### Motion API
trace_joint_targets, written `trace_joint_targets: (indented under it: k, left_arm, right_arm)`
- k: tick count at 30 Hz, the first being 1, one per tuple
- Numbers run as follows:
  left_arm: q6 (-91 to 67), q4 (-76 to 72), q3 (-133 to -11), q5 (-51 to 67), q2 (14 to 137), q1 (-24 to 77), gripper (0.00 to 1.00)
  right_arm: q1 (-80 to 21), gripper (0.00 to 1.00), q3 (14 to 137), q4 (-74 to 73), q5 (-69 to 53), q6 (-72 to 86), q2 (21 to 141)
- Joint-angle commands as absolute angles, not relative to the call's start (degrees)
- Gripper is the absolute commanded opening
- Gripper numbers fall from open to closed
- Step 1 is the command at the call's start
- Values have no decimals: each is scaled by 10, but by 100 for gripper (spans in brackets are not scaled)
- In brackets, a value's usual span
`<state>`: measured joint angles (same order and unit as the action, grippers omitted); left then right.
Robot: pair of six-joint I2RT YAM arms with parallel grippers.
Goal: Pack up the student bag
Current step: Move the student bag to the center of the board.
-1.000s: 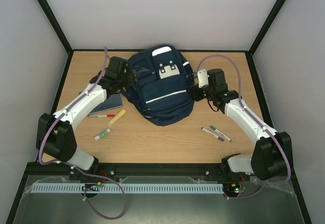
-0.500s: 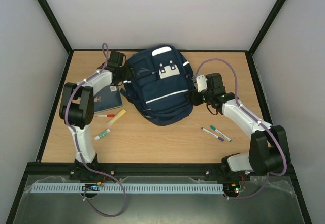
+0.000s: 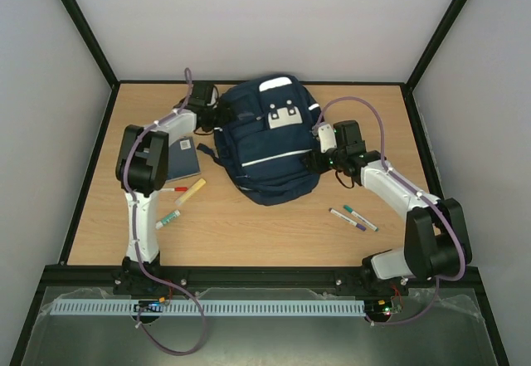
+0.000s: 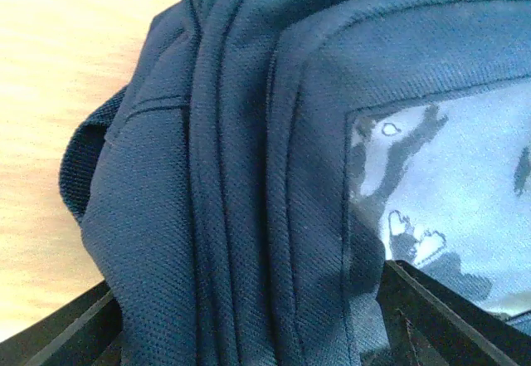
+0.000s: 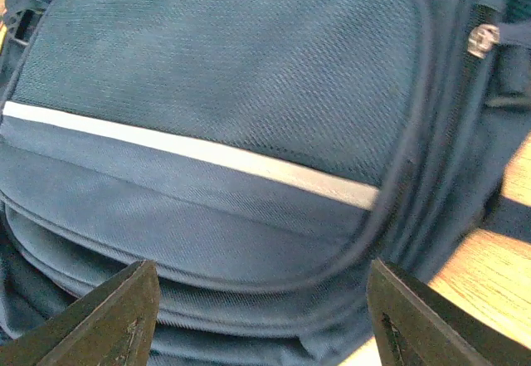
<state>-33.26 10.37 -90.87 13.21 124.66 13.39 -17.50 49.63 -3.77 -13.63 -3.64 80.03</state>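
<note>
**Arms Flanking Bag, Packing Not Yet Begun**

The bag point(image 3: 267, 146) is lying front-up on the table point(image 3: 249, 237), its zips apparently shut, with an arm on either side. The left gripper point(image 3: 217, 114) is sitting at the bag's upper left corner. Its jaws are standing wide astride the seamed edge and clamping nothing that can be seen. The right gripper point(image 3: 313, 157) is hovering at the bag's right side, jaws also spread wide and empty, facing the front pocket and its white stripe point(image 5: 199, 154).

A notebook point(image 3: 181, 161) and two markers point(image 3: 192, 190) are waiting to the bag's left, and two pens point(image 3: 353, 217) to its lower right. The step in hand is judged to be sliding the bag to the right across the table. The next move is likely to be shifting the bag further right.

No brand or writing is showing legibly. The grey-white patch point(image 3: 284, 117) is carrying no readable text, the clear window point(image 4: 440, 183) is giving back only reflections, and the notebook's white label is too small to read.
</note>
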Motion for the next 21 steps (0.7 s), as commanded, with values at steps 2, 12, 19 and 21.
trace_joint_targets:
  k: [2,12,19,21]
  left_arm:
    - [-311,109,-961,215,1294,214,74]
    - [-323,118,-1014,223,1319,263,72]
    - [-286,213,-1014,143,1244,248,76]
    - [-292,235,-989,116,1203,235,78]
  right_arm:
    - [-173,69,496,-42,-148,-41,811]
    - [-173,69,495,-45,-147,-42,810]
    - [-172,69,495,-46,-151,-42,801]
    - [-172,69,494,-46,-155,-42,799]
